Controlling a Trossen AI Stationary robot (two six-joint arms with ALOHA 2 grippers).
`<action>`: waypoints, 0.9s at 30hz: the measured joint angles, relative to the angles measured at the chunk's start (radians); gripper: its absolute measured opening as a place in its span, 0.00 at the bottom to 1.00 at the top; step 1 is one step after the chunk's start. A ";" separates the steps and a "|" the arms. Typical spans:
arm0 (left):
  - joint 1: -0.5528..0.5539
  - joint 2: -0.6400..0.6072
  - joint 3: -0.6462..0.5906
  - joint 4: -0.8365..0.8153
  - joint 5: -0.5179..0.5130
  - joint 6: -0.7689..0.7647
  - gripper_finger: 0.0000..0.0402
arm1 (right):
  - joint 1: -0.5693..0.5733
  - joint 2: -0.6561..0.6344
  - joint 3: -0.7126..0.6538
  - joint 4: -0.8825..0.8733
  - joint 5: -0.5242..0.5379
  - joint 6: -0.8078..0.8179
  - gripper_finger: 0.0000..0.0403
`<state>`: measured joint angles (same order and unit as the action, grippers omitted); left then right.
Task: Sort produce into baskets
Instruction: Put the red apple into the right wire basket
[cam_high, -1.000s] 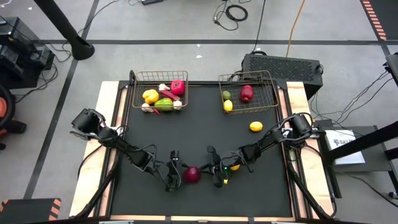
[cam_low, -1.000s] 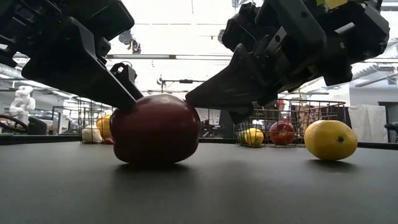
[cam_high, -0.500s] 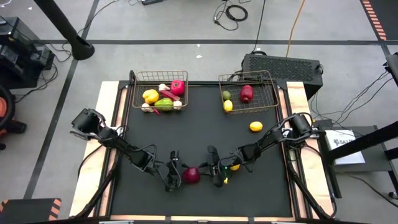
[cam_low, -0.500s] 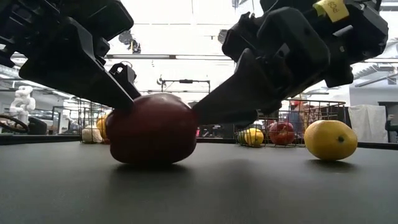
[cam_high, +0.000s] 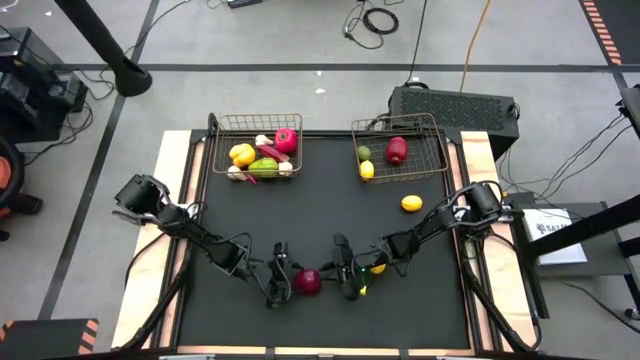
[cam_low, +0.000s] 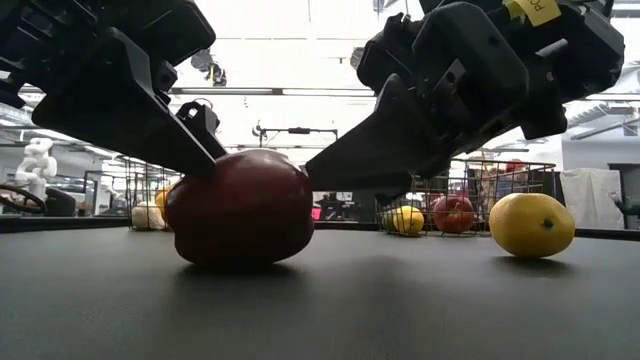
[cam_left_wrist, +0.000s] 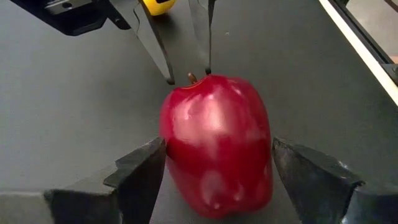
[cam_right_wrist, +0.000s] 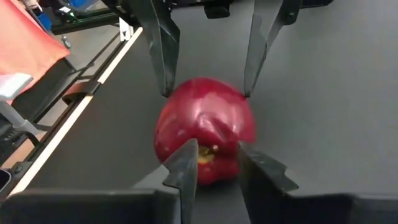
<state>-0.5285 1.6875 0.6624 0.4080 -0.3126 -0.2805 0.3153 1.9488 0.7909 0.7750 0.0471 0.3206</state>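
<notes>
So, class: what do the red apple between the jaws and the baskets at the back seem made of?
Red apple: probably moulded plastic, glossy, going by its soft white highlights and uniform skin.
Baskets: thin bronze-coloured metal wire mesh, open enough to see the produce through.

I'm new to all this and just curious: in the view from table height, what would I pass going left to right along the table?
Left gripper → red apple → right gripper → basket holding fruit, farther back → yellow lemon.
</notes>
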 joint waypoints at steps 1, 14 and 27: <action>0.000 0.000 0.000 0.000 0.000 -0.001 0.74 | 0.000 0.000 0.000 0.000 0.000 0.002 0.25; 0.000 0.000 0.000 0.001 0.000 -0.001 0.74 | 0.000 0.002 0.000 0.000 0.000 0.031 0.22; 0.005 0.000 0.000 0.002 -0.016 0.002 0.74 | 0.000 0.002 0.000 -0.001 0.000 0.111 0.22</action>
<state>-0.5232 1.6875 0.6628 0.4103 -0.3286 -0.2787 0.3157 1.9503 0.7910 0.7738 0.0475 0.4320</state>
